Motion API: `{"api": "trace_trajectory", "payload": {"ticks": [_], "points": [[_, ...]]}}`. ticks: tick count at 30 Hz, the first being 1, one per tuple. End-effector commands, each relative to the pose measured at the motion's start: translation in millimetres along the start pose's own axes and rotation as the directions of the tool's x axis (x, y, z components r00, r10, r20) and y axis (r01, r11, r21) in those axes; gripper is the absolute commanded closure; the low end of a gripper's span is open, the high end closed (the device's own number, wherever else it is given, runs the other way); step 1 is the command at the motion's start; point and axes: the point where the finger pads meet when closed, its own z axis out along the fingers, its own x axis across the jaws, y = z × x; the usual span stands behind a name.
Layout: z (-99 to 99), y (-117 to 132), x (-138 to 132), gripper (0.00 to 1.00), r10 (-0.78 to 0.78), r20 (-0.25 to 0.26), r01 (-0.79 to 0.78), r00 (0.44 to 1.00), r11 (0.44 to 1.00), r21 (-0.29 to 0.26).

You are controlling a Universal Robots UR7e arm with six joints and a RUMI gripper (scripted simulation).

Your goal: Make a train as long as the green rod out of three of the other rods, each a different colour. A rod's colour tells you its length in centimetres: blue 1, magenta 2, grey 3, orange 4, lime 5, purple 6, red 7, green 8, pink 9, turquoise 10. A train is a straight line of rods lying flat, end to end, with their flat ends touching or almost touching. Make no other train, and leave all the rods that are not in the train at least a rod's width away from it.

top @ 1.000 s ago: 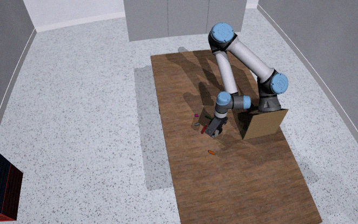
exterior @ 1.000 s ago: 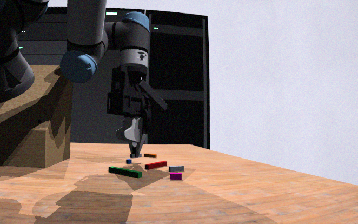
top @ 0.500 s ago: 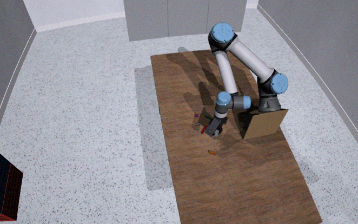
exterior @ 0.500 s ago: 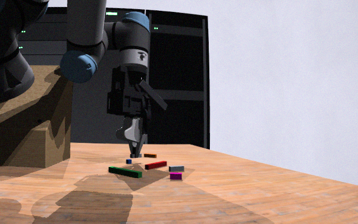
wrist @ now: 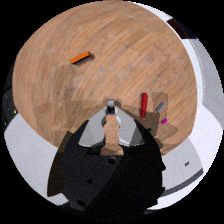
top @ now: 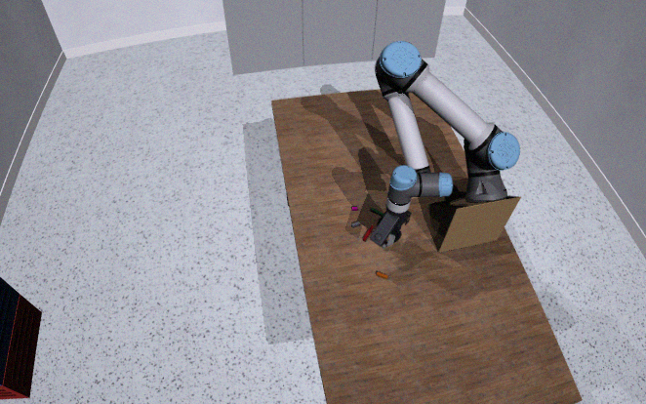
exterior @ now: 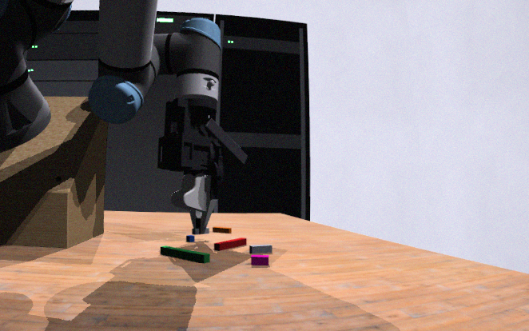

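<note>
I'm clamping a grey rod in my gripper; the red rod is lying near the jaws, the table edge well apart.

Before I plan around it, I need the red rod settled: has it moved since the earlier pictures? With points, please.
No, the red rod [top: 368, 233] [exterior: 230, 244] [wrist: 144, 105] shows no visible shift against the table's [top: 415, 342] [exterior: 359, 296] [wrist: 130, 30] edge.
</note>
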Motion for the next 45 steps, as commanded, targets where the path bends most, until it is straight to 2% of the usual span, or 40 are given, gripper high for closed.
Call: {"api": "trace_trajectory", "payload": {"ticks": [1, 13, 45], "points": [[5.5, 0.2, -0.9, 1.00, -0.001, 0.002, 0.001, 1.000, 1.000, -0.001], [11.6, -0.3, -0.4, 1.00, 0.000, 0.002, 0.000, 1.000, 1.000, 0.000], [10.9, -0.2, -0.4, 1.00, 0.000, 0.001, 0.000, 1.000, 1.000, 0.001]]}}
